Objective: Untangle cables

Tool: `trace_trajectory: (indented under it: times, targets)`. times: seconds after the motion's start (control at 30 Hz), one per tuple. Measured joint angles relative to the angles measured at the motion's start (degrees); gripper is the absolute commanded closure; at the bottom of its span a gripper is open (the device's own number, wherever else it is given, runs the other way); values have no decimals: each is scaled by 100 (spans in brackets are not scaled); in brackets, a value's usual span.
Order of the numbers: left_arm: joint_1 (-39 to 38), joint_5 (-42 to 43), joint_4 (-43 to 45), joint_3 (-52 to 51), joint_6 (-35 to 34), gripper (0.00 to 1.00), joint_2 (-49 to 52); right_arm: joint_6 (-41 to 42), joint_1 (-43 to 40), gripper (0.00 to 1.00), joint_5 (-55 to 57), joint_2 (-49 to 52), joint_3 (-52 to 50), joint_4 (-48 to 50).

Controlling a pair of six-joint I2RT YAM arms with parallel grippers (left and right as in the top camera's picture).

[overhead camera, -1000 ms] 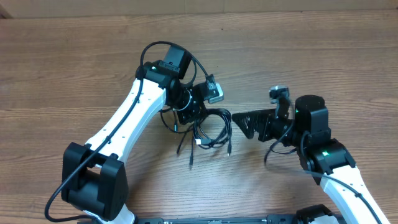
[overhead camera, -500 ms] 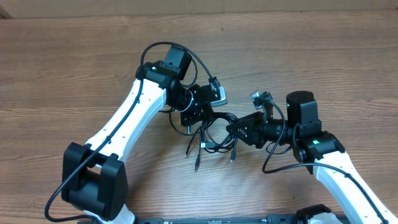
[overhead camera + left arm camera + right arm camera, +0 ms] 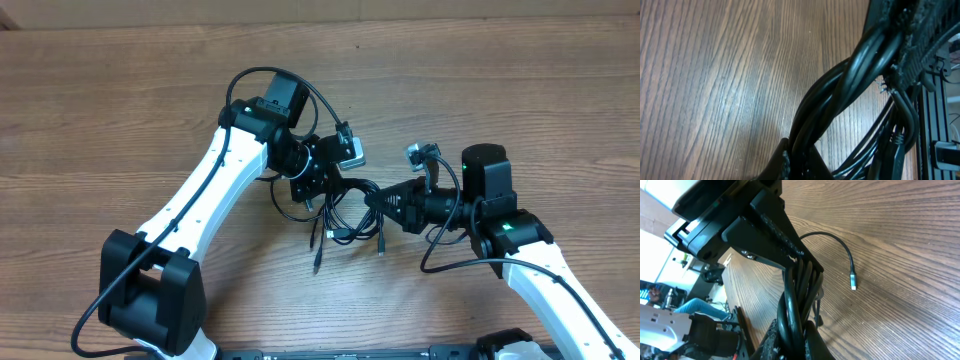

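Note:
A tangle of thin black cables [image 3: 342, 212] hangs between the two grippers just above the wooden table. My left gripper [image 3: 318, 182] is shut on the bundle's left end; in the left wrist view the twisted cables [image 3: 840, 95] run up from between its fingers. From the right, my right gripper [image 3: 372, 200] is shut on the same bundle, and the cables [image 3: 797, 297] pass between its fingers toward the left gripper [image 3: 790, 255]. Loose plug ends [image 3: 316, 266] dangle below, and one cable tip with a plug [image 3: 853, 283] hangs above the table.
The wooden table [image 3: 520, 90] is bare around the arms. The white left arm [image 3: 200, 200] crosses the lower left and the right arm [image 3: 540, 270] the lower right. Thicker black arm wires [image 3: 300, 90] loop over the left wrist.
The right gripper moved left to the cable bundle and shut on it. The left gripper stayed shut on the bundle and shifted slightly right.

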Motion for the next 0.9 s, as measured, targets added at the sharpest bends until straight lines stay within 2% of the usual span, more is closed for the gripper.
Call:
trace_trajectory:
  times: [0.23,0.5,0.73,0.9]
  targets:
    - [63,72,323,2,-638,96,-28,203,0,96,151,-129,0,83]
    - [273,476,741,0,-1956,96,-85,245,-9,96,238,-321,0,184]
    - [273,496,872,0,-2848,96,-85,293,-15,96,243,-321,0,190]
    - [273,334,1010,0,-3724,96,-85,315,-15,96,352,-321,4,170]
